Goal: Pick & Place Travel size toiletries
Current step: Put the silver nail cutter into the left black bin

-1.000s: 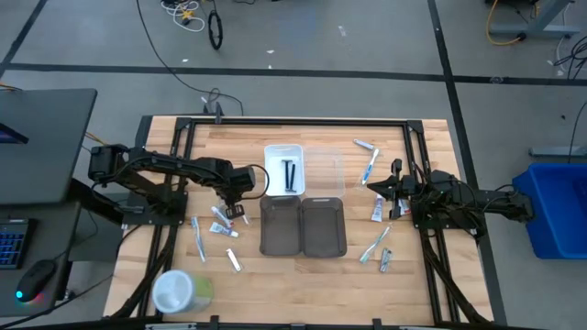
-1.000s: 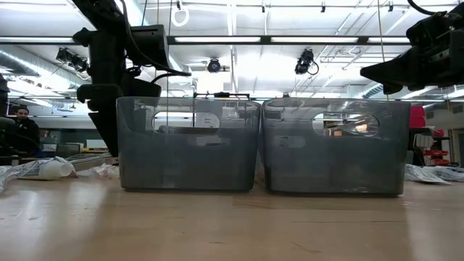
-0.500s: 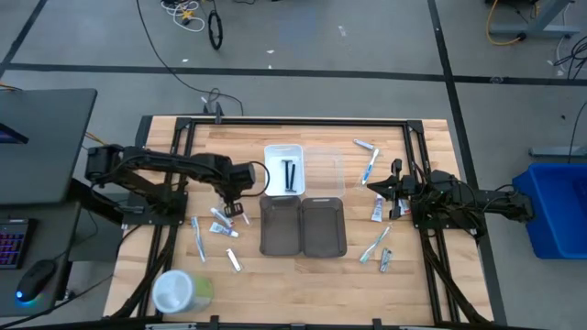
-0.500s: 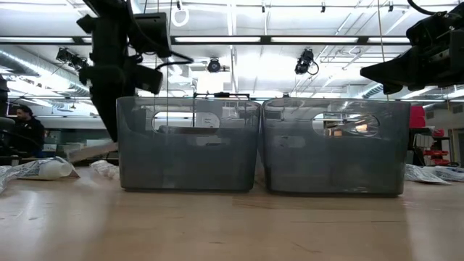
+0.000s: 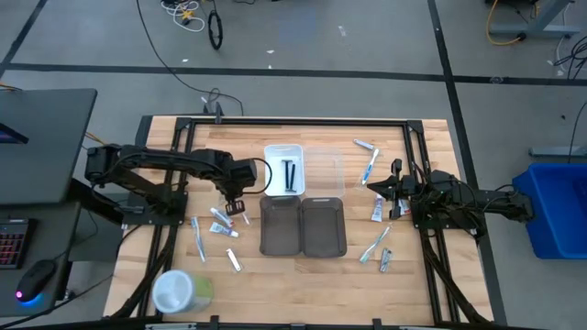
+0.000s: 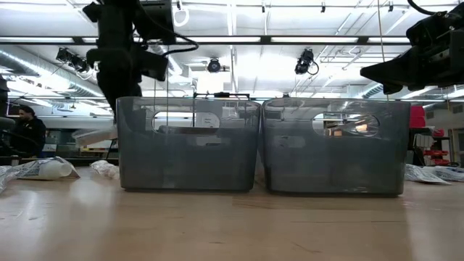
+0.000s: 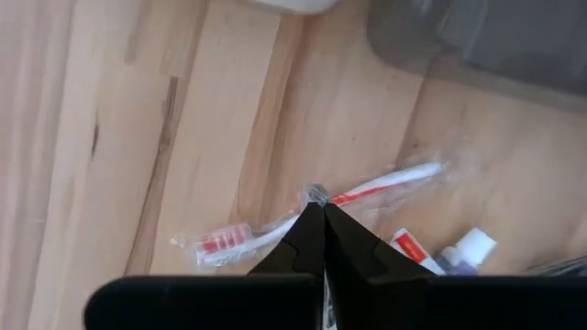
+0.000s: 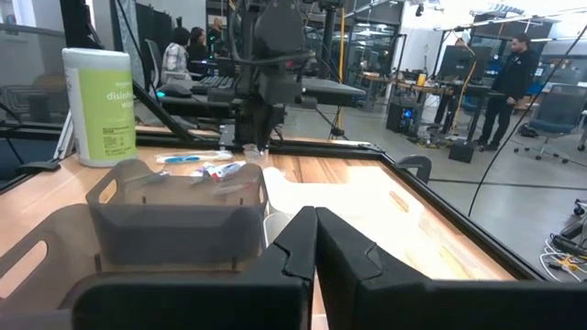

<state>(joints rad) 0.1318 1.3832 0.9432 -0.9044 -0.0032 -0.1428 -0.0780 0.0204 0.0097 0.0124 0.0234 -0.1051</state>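
Your left gripper (image 7: 318, 215) has just lifted, fingers pinched shut on the wrapped toothbrush (image 7: 312, 213); carry it to a tray.

The grey trays (image 6: 188, 145) hide their contents in the low view.

Right wrist view across the trays toward the left arm

The right gripper (image 8: 315, 240), fingers pressed together, sits at 6 o'clock; two grey trays (image 8: 179, 220) lie ahead, wrapped toiletries (image 8: 213, 170) beyond them beneath the left arm (image 8: 268, 69), a white-and-green canister (image 8: 99, 105) at 10 o'clock, people (image 8: 515, 73) behind.
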